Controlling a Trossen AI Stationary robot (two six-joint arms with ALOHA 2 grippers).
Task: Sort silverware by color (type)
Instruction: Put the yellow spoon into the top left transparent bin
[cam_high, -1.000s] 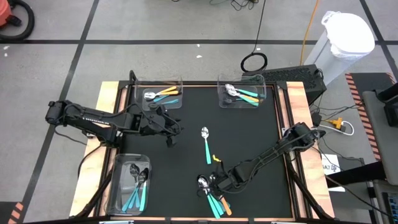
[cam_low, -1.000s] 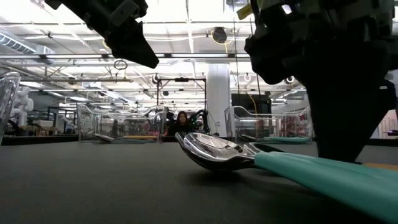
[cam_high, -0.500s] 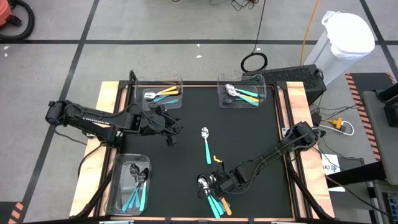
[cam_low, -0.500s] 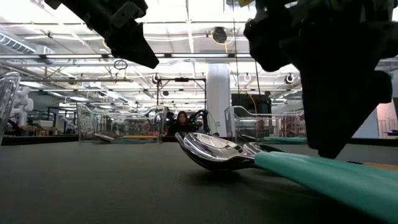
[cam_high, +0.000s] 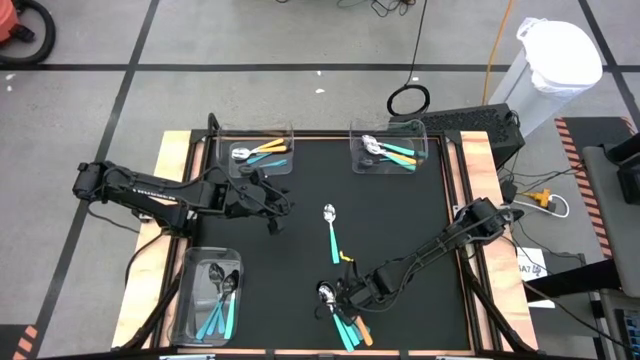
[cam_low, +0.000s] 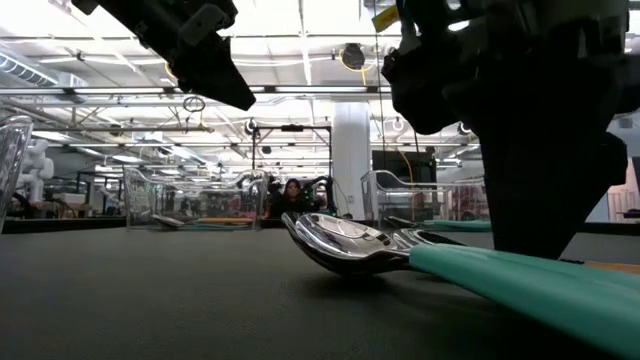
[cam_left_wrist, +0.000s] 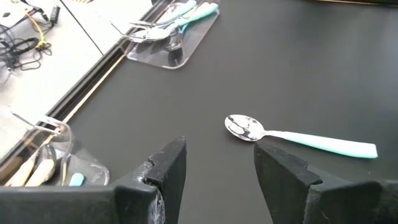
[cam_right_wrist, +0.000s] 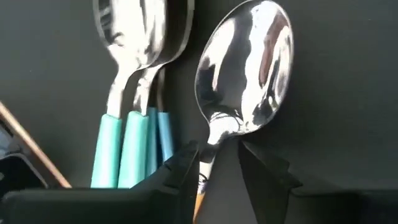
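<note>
The right gripper (cam_right_wrist: 217, 163) is down over the pile of loose spoons (cam_high: 340, 310) at the near edge of the black table mat (cam_high: 400, 220). Its two dark fingers (cam_right_wrist: 183, 171) stand a narrow gap apart, and the thin neck of a shiny metal-bowled spoon (cam_right_wrist: 245, 68) runs straight into that gap; a sliver of orange handle shows between them. Whether the fingers already press on the neck cannot be told. The bowl of that spoon lies just ahead of the fingertips, face up on the mat. Just beside it, outside one finger, lie more spoons with teal and light blue plastic handles (cam_right_wrist: 127, 146), their bowls overlapping.

The left gripper (cam_left_wrist: 217, 165) hangs above the mat with its fingers wide apart and nothing between them. Ahead of the gap and a little to one side lies a single spoon with a metal bowl and a light teal handle (cam_left_wrist: 298, 137), alone on bare mat, apart from both fingers. Farther out, a clear plastic bin (cam_left_wrist: 168, 37) holds teal-handled spoons, and another clear bin (cam_left_wrist: 56, 155) stands close beside one finger with orange handles inside. A third clear bin (cam_high: 205, 295) near the table's front left holds teal-handled spoons.
</note>
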